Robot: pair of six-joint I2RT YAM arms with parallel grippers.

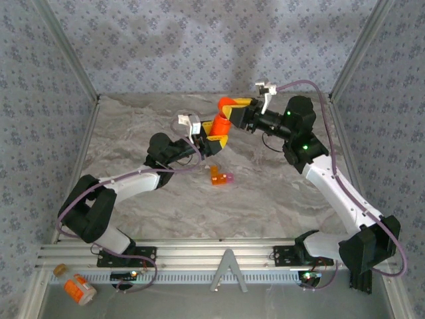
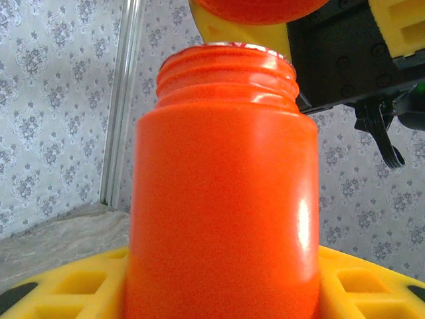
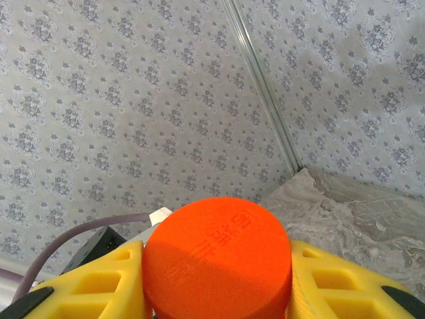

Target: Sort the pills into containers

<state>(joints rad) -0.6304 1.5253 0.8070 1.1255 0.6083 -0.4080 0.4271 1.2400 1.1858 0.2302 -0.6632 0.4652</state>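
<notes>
Orange bottle (image 2: 222,212), clamped in the left claw (image 1: 215,138), points its open mouth at the cap (image 3: 218,259), clamped in the right claw (image 1: 238,108) just beyond, nearly on axis.

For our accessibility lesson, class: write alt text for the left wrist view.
An uncapped orange pill bottle, threaded neck showing, is gripped between yellow fingers. Its orange cap hovers just above the mouth, against patterned wallpaper.
</notes>
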